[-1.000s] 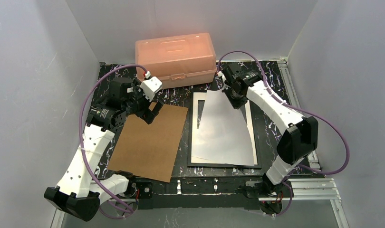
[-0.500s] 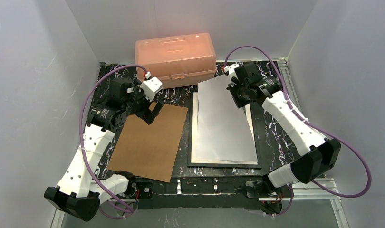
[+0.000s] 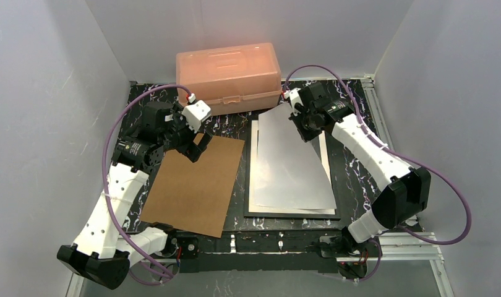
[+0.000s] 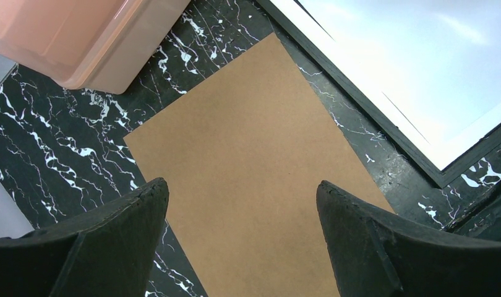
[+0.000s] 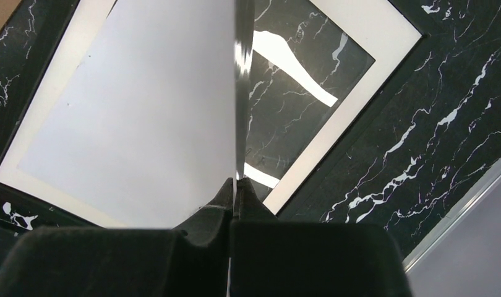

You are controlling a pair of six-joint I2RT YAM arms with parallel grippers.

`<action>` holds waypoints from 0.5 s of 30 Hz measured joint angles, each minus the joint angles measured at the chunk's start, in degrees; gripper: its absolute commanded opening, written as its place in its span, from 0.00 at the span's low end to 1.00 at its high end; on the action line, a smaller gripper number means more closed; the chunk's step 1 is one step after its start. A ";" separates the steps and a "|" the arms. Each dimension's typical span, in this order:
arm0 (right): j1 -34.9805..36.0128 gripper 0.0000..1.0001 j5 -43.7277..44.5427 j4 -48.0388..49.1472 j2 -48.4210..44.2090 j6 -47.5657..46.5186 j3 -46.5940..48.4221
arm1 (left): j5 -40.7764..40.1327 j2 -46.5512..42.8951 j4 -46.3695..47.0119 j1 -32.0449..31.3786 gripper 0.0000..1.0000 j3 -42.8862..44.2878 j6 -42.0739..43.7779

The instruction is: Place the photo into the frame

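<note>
The photo (image 3: pixel 291 161) shows its plain white back and slopes over the frame (image 3: pixel 291 215), a thin black rectangle right of centre. My right gripper (image 3: pixel 305 129) is shut on the photo's far edge, holding that edge up while the near edge rests low on the frame. In the right wrist view the photo (image 5: pixel 143 111) runs edge-on out of my shut right gripper (image 5: pixel 235 185). My left gripper (image 3: pixel 198 148) hangs open and empty over the brown backing board (image 3: pixel 195 185). The left wrist view has my left gripper (image 4: pixel 242 192) above that board (image 4: pixel 248 142).
A white mat sheet (image 5: pixel 384 37) with a window lies inside the frame (image 5: pixel 372 117) under the photo. A peach plastic box (image 3: pixel 229 74) stands at the back, its corner (image 4: pixel 68 37) close to the board. Grey walls close in on three sides.
My right gripper has carried the photo's far edge toward the box and back a little. The sheet now covers the mat's window strip. The left arm has stayed still.
</note>
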 measured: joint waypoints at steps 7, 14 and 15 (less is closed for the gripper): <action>-1.05 0.01 -2.40 0.68 -1.51 -1.73 0.39 | -0.04 0.00 0.00 0.00 0.87 -0.02 0.02; -1.95 0.01 -6.49 1.75 -9.92 -2.23 -0.90 | 0.02 0.02 0.02 0.00 0.86 -0.02 0.00; -1.95 0.01 -7.37 2.10 -11.28 -2.38 -1.42 | 0.02 0.02 0.02 0.00 0.86 -0.02 0.00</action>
